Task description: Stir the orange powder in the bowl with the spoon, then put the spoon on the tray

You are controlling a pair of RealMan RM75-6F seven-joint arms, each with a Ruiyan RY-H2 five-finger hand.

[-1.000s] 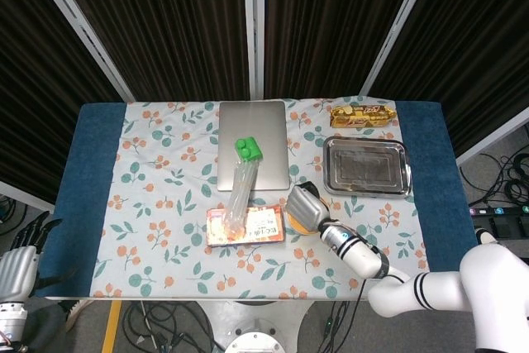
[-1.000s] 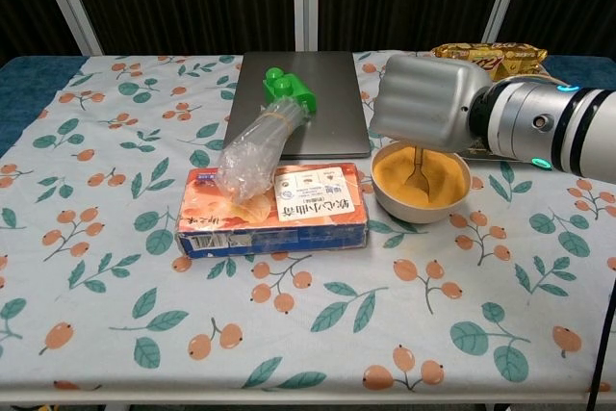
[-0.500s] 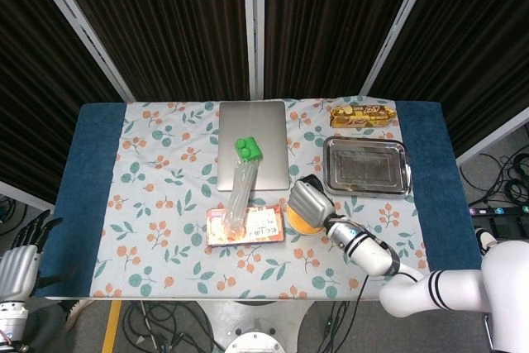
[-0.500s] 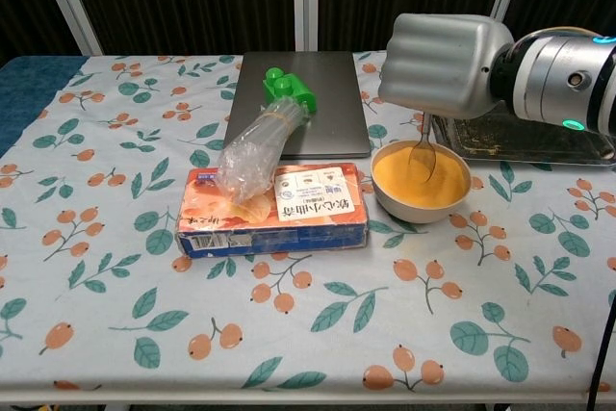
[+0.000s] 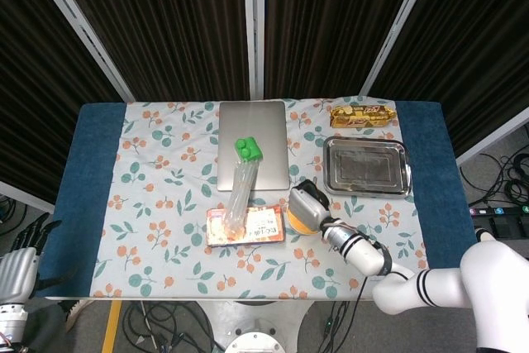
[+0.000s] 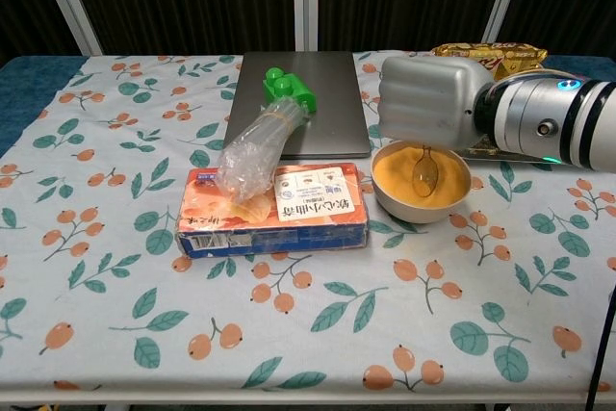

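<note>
A small bowl (image 6: 422,203) of orange powder (image 6: 404,180) stands on the floral cloth right of the snack box. My right hand (image 6: 429,101) hovers over the bowl's far rim and holds a spoon (image 6: 425,169) whose bowl dips into the powder. From the head view the right hand (image 5: 304,205) covers most of the bowl (image 5: 301,227). The metal tray (image 5: 367,166) lies empty behind and to the right of the bowl. My left hand (image 5: 18,264) hangs off the table at the lower left, its fingers spread and holding nothing.
A snack box (image 6: 273,210) with a crumpled plastic bag tied to a green object on it sits left of the bowl. A closed laptop (image 6: 299,113) lies behind. A yellow snack packet (image 5: 362,115) lies beyond the tray.
The right hand rose and shifted right half a second ago, then came back down left; the spoon's bowl has turned and now faces the chest camera in the powder.
</note>
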